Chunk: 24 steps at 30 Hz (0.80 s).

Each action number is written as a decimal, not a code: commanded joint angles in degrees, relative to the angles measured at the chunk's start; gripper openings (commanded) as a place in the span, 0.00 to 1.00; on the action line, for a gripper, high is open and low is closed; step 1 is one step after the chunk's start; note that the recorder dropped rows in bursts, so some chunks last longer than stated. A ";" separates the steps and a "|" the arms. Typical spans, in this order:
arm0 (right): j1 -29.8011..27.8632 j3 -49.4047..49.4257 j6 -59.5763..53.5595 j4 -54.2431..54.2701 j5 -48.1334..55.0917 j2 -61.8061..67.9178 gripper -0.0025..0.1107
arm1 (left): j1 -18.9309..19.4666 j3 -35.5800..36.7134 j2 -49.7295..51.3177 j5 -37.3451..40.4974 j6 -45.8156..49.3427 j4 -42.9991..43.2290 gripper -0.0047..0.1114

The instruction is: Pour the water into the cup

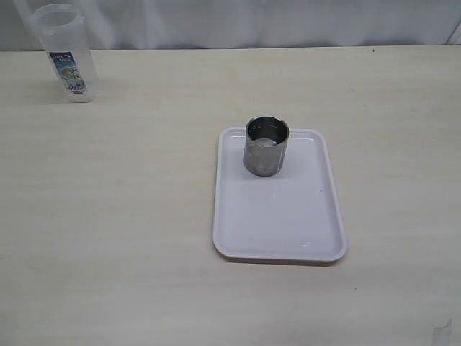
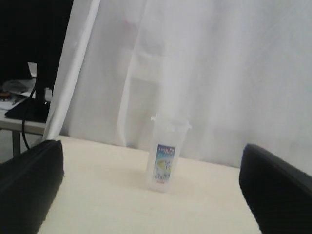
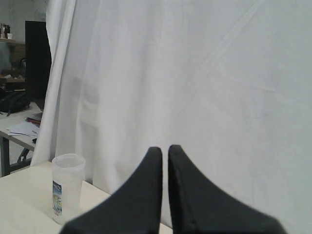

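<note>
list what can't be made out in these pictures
- Water: not discernible in the clear container in any view; too faint, blurred.
- Cup contents: exterior view only, shiny inner wall hides any liquid.
- Container's label text: too small in every view.
- Both arms: beyond the exterior view's edges.

Plain matte black – left gripper [image 2: 151,163] with broad rounded fingers, right gripper [image 3: 165,151] with slim tapered ones
</note>
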 commanded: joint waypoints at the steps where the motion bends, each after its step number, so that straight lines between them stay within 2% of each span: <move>1: -0.33 0.38 0.10 0.57 0.31 -0.23 0.06 | -0.49 3.47 -0.19 0.19 0.03 0.95 0.82; 5: -0.33 0.38 0.10 0.57 0.31 -0.23 0.06 | -0.49 5.35 -0.19 0.06 0.03 5.15 0.82; 8: -0.33 0.38 0.10 0.57 0.31 -0.23 0.06 | -0.49 5.35 -0.19 5.60 0.03 8.56 0.82; 17: -0.33 0.38 0.10 0.57 0.31 -0.23 0.06 | -0.49 5.35 -0.19 10.45 1.56 7.44 0.82; 24: -0.33 0.38 0.10 0.57 0.31 -0.23 0.06 | -0.49 5.35 -0.19 10.33 1.56 7.55 0.82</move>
